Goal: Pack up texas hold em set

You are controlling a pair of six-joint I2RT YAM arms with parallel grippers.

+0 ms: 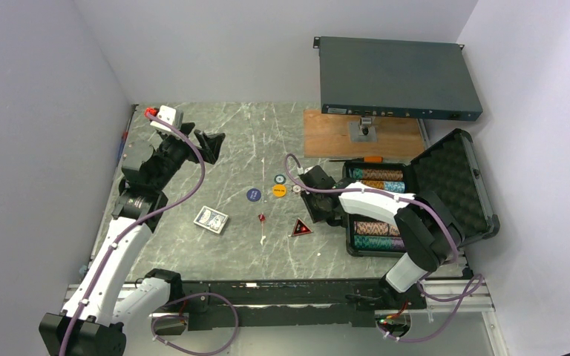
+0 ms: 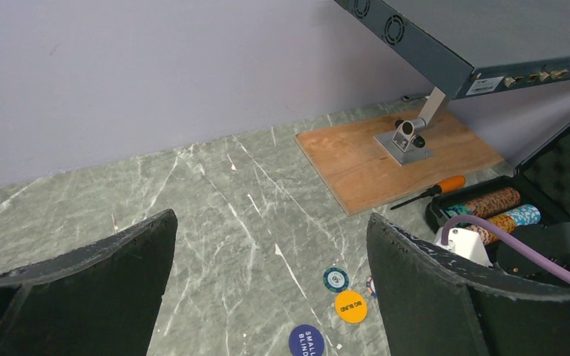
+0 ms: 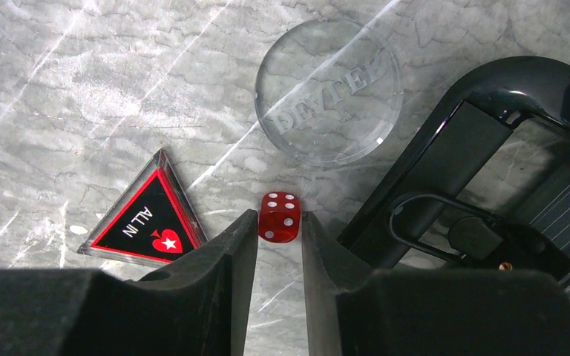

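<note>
Flanking die (image 3: pixel 280 217) on marble table (image 3: pixel 82 89), right end effector (image 3: pixel 279 228), grip unclear, left end effector (image 2: pixel 271 222) wide-open, pale walls (image 2: pixel 119 74)

The right arm (image 1: pixel 386 202) covers the case's (image 1: pixel 456 185) middle, and the left wrist view crops the blue button (image 2: pixel 306 343).

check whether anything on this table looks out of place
An orange-handled screwdriver lies at the edge of the wooden board, beside the open case; it is a tool, not part of the poker set. The loose deck, buttons and dice just await packing.
</note>
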